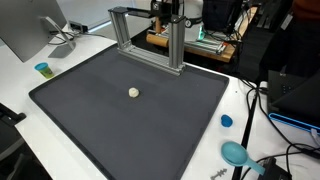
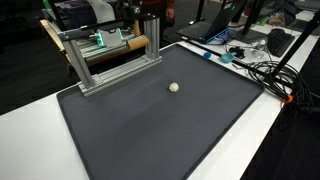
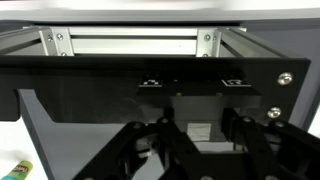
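**Gripper half open at the aluminium frame**

Left to right, in an exterior view:
- small yellow-green tub with a teal lid on the white table, off the mat's left corner
- dark mat covering most of the table
- small white ball alone on the mat, well apart from everything else
- aluminium frame upright on the mat's back edge: two posts, a top bar and a base rail. It also shows in the other exterior view.
- blue cap and a teal scoop-like thing off the mat's right edge, next to the cables

Wrist view: the gripper faces the frame's crossbar over a black screwed plate. It is at the frame, and most likely in contact. The jaws are half open and there is most likely something between the fingers.

My read on how the frame handles:
- It's extruded metal, so it's stiff and not fragile.
- It's heavy for a pinch grip, and the faces are smooth and slippery.
- The best hold is probably mid top bar, square across the flats. A corner grip would likely twist it.
- I can't tell whether it's fixed to the table.
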Robot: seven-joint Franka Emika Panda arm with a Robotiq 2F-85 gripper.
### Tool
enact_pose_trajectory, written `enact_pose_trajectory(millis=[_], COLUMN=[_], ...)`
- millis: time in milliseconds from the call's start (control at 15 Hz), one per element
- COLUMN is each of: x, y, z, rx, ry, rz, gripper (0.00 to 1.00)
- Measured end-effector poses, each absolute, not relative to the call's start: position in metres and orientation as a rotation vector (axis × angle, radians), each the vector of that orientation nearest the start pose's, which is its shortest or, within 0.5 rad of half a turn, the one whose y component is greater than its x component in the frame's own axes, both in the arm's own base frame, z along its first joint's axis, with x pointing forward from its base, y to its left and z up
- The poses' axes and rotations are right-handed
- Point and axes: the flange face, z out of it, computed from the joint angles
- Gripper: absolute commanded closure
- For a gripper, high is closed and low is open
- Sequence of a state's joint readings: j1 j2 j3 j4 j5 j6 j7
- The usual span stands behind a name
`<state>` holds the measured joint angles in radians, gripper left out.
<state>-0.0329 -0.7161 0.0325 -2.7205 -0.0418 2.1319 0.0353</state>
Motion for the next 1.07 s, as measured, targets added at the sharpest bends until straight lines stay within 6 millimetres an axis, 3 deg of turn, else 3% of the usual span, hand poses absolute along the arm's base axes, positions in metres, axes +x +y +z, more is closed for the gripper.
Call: enact_pose_trajectory(millis=[400, 667, 933, 1000, 1067], x=[0.343, 0.363, 0.411, 0.427, 0.443], y=[-0.002, -0.001, 0.011, 0.017, 0.022], z=[0.452, 0.491, 0.533, 0.537, 0.537], rx=[-3.185, -3.175, -3.177, -3.185, -3.194], ry=[0.04, 0.061, 0.032, 0.02, 0.011], rz=[-0.26, -0.439, -0.517, -0.505, -0.475], gripper=[0.79, 0.79, 0.79, 0.54, 0.54])
